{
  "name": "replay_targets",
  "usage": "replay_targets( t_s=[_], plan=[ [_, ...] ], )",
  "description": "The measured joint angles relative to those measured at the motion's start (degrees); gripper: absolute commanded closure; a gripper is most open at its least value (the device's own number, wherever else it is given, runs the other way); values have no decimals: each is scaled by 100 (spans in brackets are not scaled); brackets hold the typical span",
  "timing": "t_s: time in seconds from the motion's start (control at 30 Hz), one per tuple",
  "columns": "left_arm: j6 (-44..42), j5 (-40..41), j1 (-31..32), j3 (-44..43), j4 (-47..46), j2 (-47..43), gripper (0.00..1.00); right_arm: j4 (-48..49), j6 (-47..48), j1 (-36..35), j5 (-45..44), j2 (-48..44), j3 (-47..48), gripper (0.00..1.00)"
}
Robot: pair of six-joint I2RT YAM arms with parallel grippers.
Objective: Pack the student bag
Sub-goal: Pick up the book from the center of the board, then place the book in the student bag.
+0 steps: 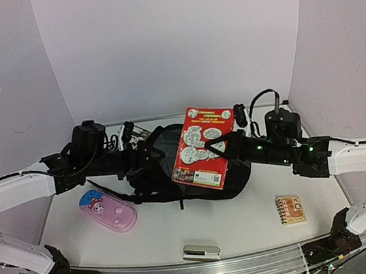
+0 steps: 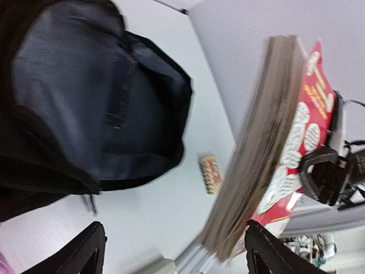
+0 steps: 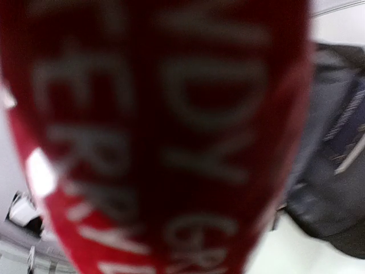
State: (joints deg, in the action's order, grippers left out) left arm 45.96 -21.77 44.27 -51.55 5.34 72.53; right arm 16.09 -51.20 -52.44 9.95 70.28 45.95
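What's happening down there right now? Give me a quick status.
Left gripper open beside student bag. Right gripper shut on red book, above bag. Pink case, notebook lie aside, nothing blocking.

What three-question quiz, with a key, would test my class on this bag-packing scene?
1. True or false: the red book lies flat on the table.
2. Multiple choice: which arm grips the book? A. left B. right C. neither
3. Short answer: is the left hand open or shut?

Key
1. False: it is held up, tilted, over the student bag.
2. B: the right hand is closed on the book's edge.
3. Open, with nothing between its fingers.
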Motion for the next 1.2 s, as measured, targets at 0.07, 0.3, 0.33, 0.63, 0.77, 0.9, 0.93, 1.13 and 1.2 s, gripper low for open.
replay_targets(
  t_s=[0.07, 0.3, 0.33, 0.63, 0.77, 0.9, 0.93, 1.13, 1.2],
  plan=[
    [22, 243, -219, -155, 275, 253, 12, -321, 44, 334, -186, -118, 0, 100],
    [13, 511, -587, -705, 625, 1203, 11, -1104, 208, 1167, -313, -323, 0, 100],
    [42, 499, -660, -770, 621, 1348, 12, -1157, 212, 1248, -281, -333, 0, 100],
    [104, 339, -1042, -1312, 571, 2507, 27, -1378, 202, 1554, 56, -329, 0, 100],
    [102, 112, -1065, -1664, 467, 2972, 56, -1395, 170, 1576, 188, -306, -2, 100],
    [131, -1, -1085, -1862, 328, 3185, 91, -1394, 121, 1594, 266, -253, -25, 100],
    [113, -31, -1086, -1868, 303, 3189, 95, -1393, 101, 1601, 291, -230, -48, 100],
    [-111, -312, -1096, -1873, -41, 3120, 100, -1381, -58, 1618, 452, 58, -208, 100],
    [-220, -471, -1095, -1873, -184, 3003, 100, -1371, -124, 1632, 507, 240, -214, 100]
  ],
)
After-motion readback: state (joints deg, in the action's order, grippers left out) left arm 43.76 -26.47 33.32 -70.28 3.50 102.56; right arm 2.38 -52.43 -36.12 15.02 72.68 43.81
